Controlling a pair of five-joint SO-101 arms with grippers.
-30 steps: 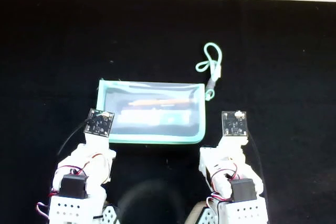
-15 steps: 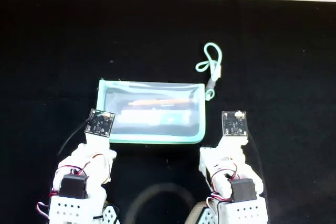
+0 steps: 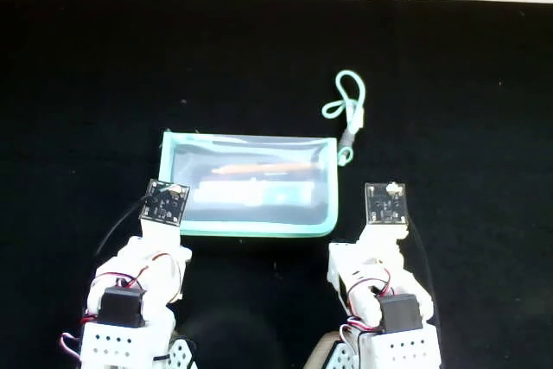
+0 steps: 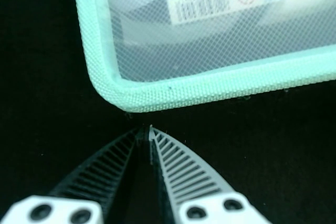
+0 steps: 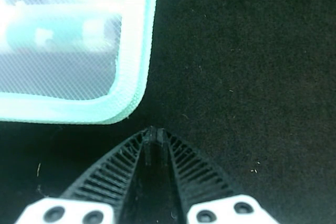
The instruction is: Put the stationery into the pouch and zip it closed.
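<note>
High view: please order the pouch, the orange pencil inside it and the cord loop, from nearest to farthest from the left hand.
1. Pouch, near corner at the left hand.
2. Orange pencil, inside, toward far edge.
3. Cord loop, beyond pouch's far right corner.

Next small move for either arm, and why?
Probably none: leave both arms parked. The stationery lies inside the pouch, the zip pull sits at its far right corner, and left tool and right tool are shut, just off the near edge. Zip closure itself is hard to see.
</note>
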